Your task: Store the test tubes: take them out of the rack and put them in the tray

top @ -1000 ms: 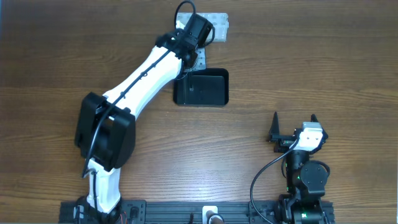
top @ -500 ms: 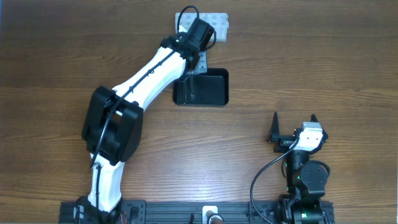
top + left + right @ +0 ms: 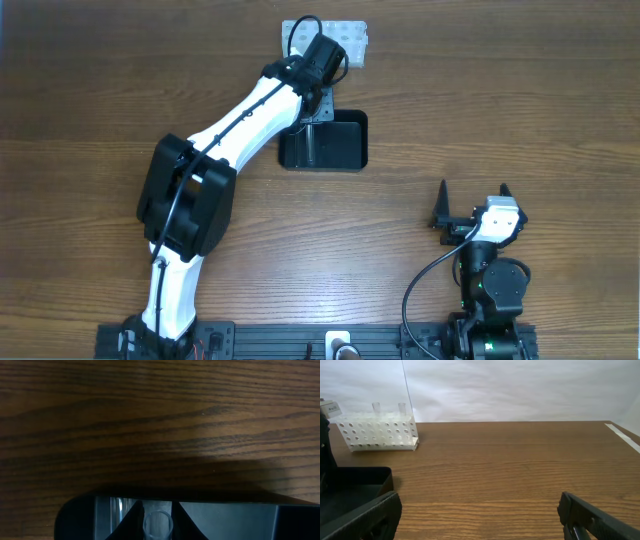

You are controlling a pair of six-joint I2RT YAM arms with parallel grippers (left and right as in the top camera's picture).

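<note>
**Ana:** What does the left gripper point(image 3: 157, 525) have?

**Ben:** Its two fingers pinch a thin clear test tube point(image 3: 157, 521). The tube hangs over the black plastic tray point(image 3: 345, 150), at the end by the white plastic rack point(image 3: 350, 38) full of holes.

**Ana:** Has the arm moved?

**Ben:** Yes. A second ago its big black elbow point(image 3: 188, 198) sat more to the left. The gripper has slid a little from the rack toward the tray.

**Ana:** And the right gripper point(image 3: 472, 198)?

**Ben:** Same spot, far from the tray, fingers spread wide, holding nothing.

**Ana:** Any tubes left?

**Ben:** Two other tubes point(image 3: 376, 408) stand in the rack
</note>
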